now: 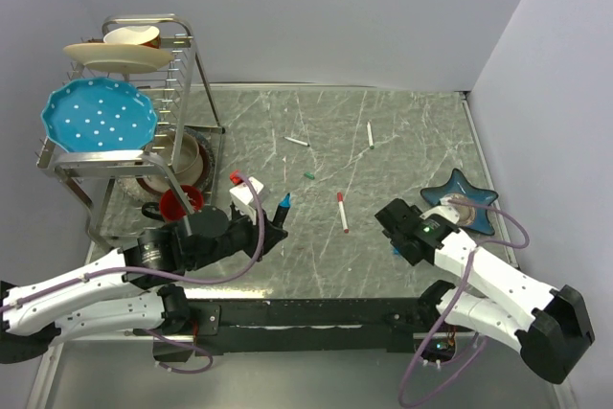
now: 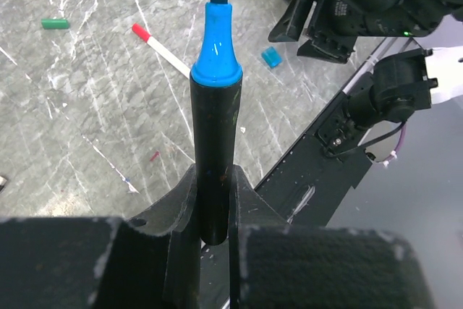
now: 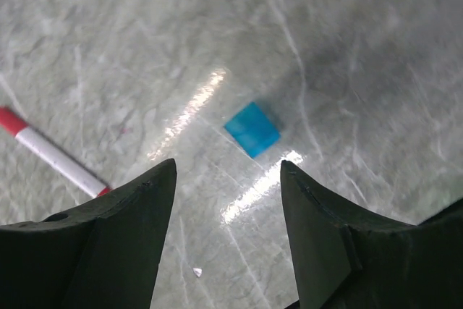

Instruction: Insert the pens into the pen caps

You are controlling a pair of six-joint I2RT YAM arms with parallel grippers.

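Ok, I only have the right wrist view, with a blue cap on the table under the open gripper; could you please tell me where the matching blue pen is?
Observer: The black pen with the blue collar is clamped in the left gripper, held by its rear end.
Operator: Thank you. Is its tip bare?
Observer: Yes, the left wrist view shows the dark blue tip uncovered, pointing away from the gripper.
Operator: Are any other caps about?
Observer: A green cap lies by itself, farther out than the red-tipped pen.
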